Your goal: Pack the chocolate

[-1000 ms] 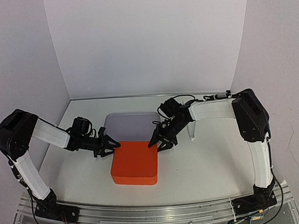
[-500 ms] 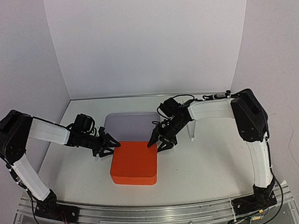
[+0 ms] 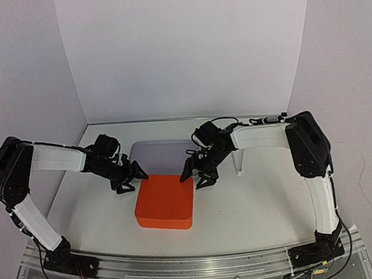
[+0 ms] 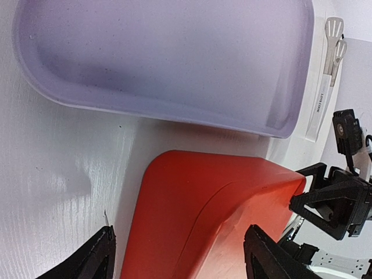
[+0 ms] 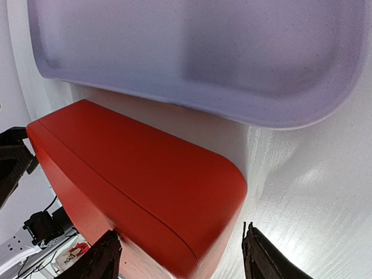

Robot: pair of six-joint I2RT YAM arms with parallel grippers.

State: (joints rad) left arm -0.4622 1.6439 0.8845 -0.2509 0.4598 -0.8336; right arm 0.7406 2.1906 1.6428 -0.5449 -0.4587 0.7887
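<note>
Chocolate hidden; left claw (image 3: 132,181) and right claw (image 3: 192,179) have just released the closed orange-red rounded-square plastic box (image 3: 164,203), so packing appears complete.

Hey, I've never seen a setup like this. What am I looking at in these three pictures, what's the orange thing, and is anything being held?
These are two small robot arms bolted to the near edge of a white table. The wide picture comes from a fixed camera above and behind them. It shows the left arm and the right arm both pointing toward the middle. The other two pictures come from a camera on each wrist, looking down past that arm's own black jaws. On the table lies a closed orange box, and just behind it is a shallow pale lilac tray that looks empty. A white utensil lies beside the tray. Both pairs of jaws stand open near the box's far corners and hold nothing.
</note>
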